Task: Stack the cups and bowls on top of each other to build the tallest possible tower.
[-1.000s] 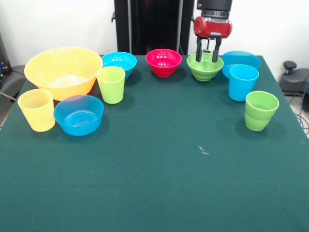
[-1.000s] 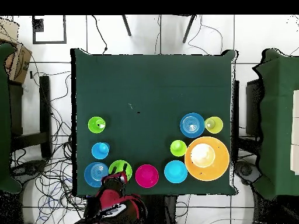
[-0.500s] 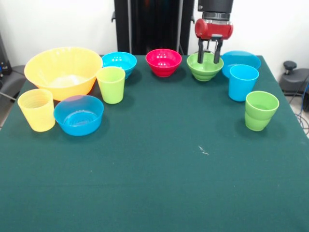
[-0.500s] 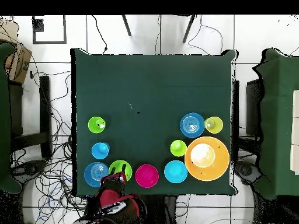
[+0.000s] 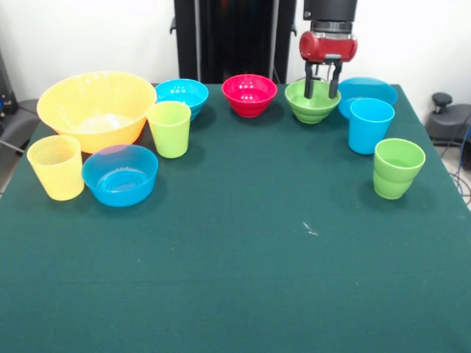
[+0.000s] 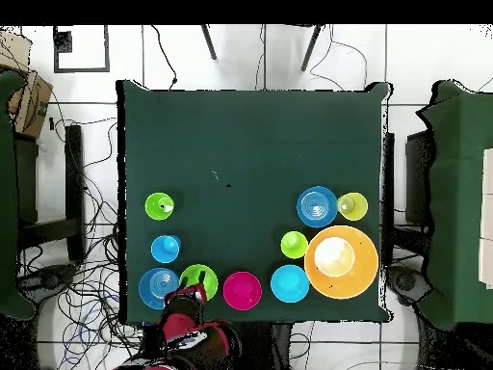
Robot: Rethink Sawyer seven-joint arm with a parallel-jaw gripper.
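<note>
Front view first: we see the red-and-black gripper (image 5: 321, 82) poised over the small round green plastic bowl (image 5: 312, 101) at the table's far edge, its two dark prongs parted and holding nothing, one tip hanging in front of the bowl's far rim; we judge that closing there could pinch the rim unevenly and tip or skid the light bowl into the wide shallow blue plastic bowl (image 5: 368, 91) just beside it. Overhead, the arm covers that bowl's near rim, so whether the prongs touch it stays unclear, and nothing is stacked yet.

Glossy plastic bowls (image 5: 249, 94), matt cloth table (image 5: 243, 265)
</note>
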